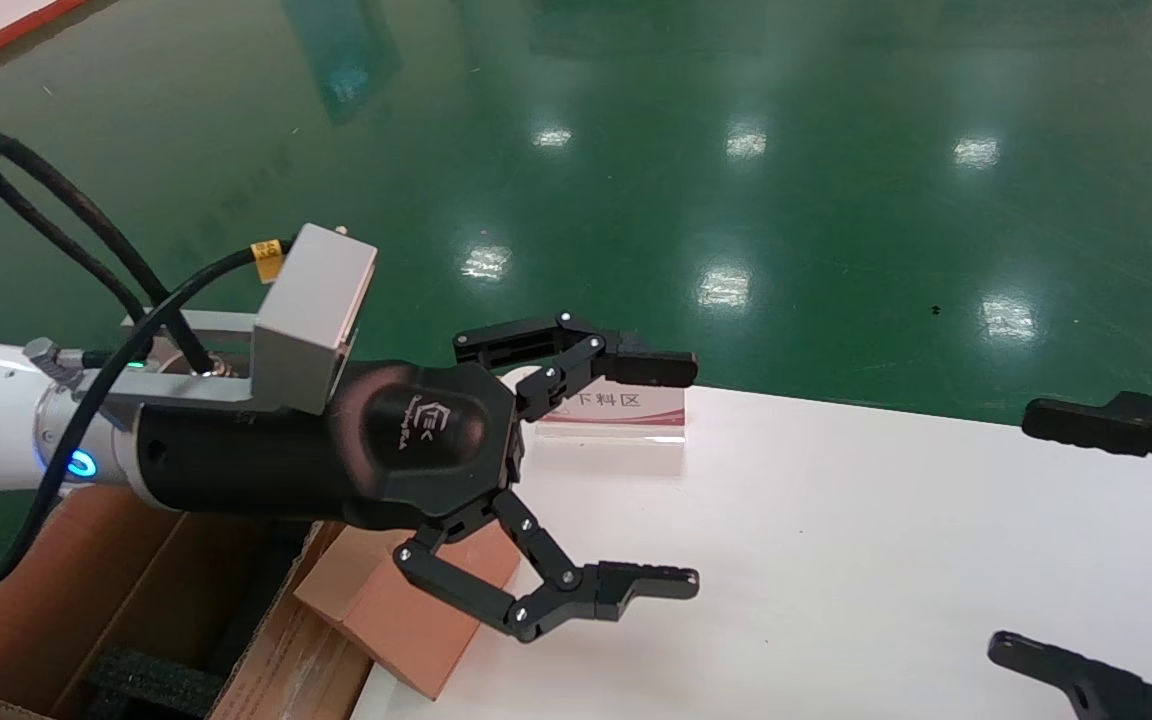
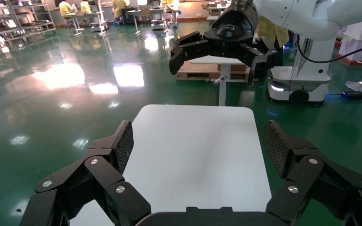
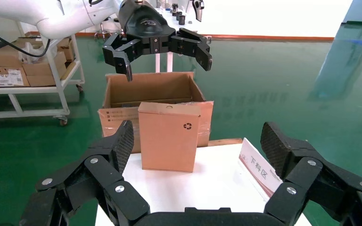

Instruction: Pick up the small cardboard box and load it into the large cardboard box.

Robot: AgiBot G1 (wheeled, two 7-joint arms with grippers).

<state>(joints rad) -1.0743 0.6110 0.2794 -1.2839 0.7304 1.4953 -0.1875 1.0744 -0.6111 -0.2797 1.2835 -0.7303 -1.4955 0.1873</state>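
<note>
Glossy green flooring is surrounding a white table (image 1: pixel 836 560). At its edge the flat brown small cardboard box (image 3: pixel 168 136) is standing upright, backed by the large cardboard box (image 3: pixel 122 89), beneath the wide-spread left gripper (image 1: pixel 651 475); right gripper (image 1: pixel 1056 535) is gaping opposite.

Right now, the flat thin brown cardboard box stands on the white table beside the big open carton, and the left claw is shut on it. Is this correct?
Not quite. The left claw is open and holds nothing, as the head view shows. The flat thin brown cardboard box does stand on the white table beside the big open carton.
</note>
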